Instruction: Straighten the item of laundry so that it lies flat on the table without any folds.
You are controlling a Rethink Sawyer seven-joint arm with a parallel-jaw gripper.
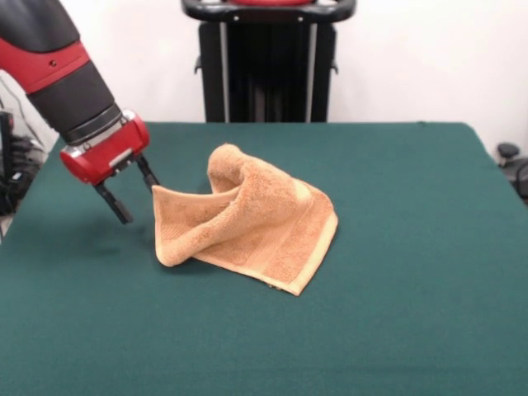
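Dark green worktop [396,330] fills most of the front view; bare cloth surface apart from one item. Beyond its far edge stands a black upright pedestal [268,62] against a pale wall. A small dark object [507,153] sits off the worktop past its right far corner, and some dark clutter [12,165] shows off the left edge; neither can be made out further. Nothing lies on the worktop between the arm and the towel. The orange-tan towel [256,223] sits near the middle of the worktop, a little toward the left edge. It is not flat: the part toward the far edge is humped up into a rounded peak, the left side is folded into a standing flap, and only the right and near portion lies down on the felt, with a woven band running along that lower edge to a corner pointing at the near edge. The red and black arm [62,74] slants in from the upper left corner of the view. The end effector [134,191] is tilted, its two dark fingers [114,205] spread apart and empty; the far fingertip sits right at the towel's upper left corner, though contact cannot be confirmed. The other finger is clear of the cloth, over the worktop.
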